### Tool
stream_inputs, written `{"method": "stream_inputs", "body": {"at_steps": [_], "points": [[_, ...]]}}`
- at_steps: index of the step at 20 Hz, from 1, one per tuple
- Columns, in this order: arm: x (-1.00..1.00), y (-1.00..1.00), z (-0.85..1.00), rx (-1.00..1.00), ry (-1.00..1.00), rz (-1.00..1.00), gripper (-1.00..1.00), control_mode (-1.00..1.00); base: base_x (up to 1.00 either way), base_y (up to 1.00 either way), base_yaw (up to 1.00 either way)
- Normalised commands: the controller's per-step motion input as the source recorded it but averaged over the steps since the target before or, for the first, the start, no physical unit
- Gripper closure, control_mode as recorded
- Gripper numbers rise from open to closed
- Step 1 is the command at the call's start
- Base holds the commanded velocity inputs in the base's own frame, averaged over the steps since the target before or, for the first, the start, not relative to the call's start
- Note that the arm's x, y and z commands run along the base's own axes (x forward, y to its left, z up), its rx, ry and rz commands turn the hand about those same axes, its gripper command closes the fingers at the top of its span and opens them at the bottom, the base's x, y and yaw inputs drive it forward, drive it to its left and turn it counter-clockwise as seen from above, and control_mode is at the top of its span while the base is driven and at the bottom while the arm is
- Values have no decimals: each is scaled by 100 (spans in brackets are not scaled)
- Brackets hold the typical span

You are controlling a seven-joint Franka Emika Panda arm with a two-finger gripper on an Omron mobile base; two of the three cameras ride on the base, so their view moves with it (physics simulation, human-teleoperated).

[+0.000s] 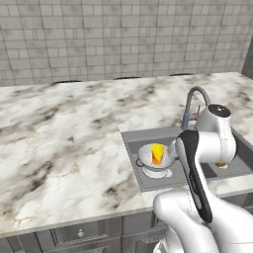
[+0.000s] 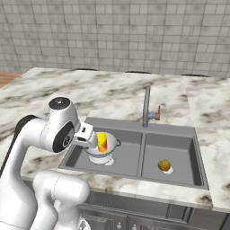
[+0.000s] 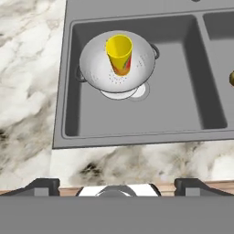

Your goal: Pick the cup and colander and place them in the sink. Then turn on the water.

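The white colander (image 3: 98, 68) sits upright on its ring base in the left basin of the grey sink (image 3: 137, 119). The small yellow cup (image 3: 119, 54) with a red-orange patch stands inside it. From the sides, the cup (image 1: 157, 154) (image 2: 102, 141) rises above the rim of the colander (image 1: 148, 154) (image 2: 96, 153). My gripper (image 3: 118, 185) hovers over the sink's front edge, open, with nothing between its fingertips (image 3: 42, 184). The arched grey faucet (image 2: 146, 105) (image 1: 195, 96) stands at the back edge. The water is out of view.
A yellowish-brown ball (image 2: 165, 165) (image 1: 221, 164) lies in the right basin. Marble counter (image 1: 64, 138) spreads wide to the left of the sink (image 1: 131, 143) (image 2: 134, 123). A tiled wall (image 2: 117, 31) closes the back. My own arm blocks part of the sink in the left base view.
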Motion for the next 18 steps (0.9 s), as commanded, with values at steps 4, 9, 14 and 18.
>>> {"method": "stream_inputs", "body": {"at_steps": [4, 9, 14, 18], "points": [[-14, 7, 11, -1, 0, 0, -100, -100, 0, 0, 0], [0, 0, 0, 0, 0, 0, -100, -100, 0, 0, 0], [0, 0, 0, 0, 0, 0, -100, 100, -10, 0, 0], [0, 0, 0, 0, 0, 0, -100, 100, -98, -25, -17]]}}
